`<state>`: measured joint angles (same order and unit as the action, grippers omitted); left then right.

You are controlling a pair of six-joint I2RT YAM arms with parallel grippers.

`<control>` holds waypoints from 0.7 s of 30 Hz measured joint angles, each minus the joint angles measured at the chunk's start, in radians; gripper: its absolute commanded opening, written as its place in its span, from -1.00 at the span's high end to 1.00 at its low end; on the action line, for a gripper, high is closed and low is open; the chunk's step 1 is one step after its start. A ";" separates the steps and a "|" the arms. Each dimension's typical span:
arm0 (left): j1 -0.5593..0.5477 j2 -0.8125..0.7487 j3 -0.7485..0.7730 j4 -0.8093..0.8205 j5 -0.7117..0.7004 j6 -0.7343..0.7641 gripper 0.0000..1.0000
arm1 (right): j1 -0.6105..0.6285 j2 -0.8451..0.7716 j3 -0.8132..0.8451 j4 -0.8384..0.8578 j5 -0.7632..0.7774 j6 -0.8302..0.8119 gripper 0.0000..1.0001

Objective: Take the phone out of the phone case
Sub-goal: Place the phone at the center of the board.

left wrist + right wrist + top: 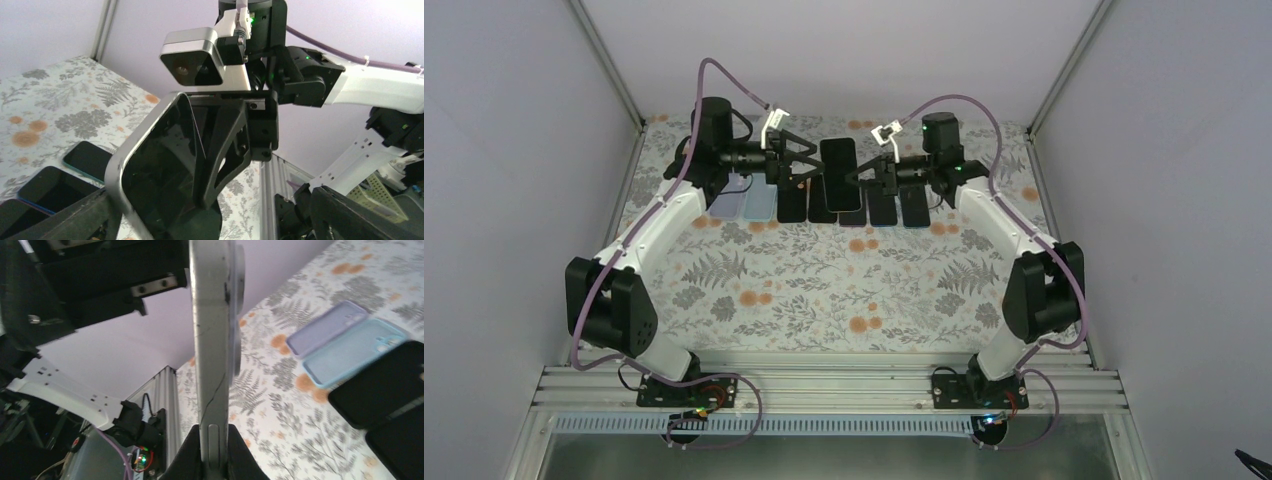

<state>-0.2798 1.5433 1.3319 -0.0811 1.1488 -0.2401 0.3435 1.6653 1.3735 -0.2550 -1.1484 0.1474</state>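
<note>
Above the floral table (pixel 824 290), right gripper (pixel 856 176) pinches the phone (pixel 838 158); left gripper (pixel 807 163) stands spread.

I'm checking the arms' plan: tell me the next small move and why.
Probably carry the phone away from the left gripper: its jaws stand open beside it, while the right gripper is shut on the phone's edge, holding it aloft.

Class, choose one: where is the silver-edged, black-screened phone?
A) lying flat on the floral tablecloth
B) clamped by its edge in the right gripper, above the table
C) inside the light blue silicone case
B: the right gripper is shut on the rim of the silver-edged phone, raised above the floral table.
</note>
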 measured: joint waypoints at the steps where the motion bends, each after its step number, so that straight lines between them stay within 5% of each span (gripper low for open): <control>1: 0.000 0.002 0.004 -0.010 -0.006 0.012 -1.00 | -0.012 0.000 0.000 -0.016 0.004 -0.014 0.92; 21: 0.000 0.045 0.032 -0.108 -0.093 0.075 -1.00 | -0.419 0.173 0.072 -0.566 0.232 -0.455 0.92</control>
<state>-0.2798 1.5879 1.3636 -0.1894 1.0561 -0.1650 -0.0753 1.8385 1.4456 -0.8211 -0.9165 -0.3080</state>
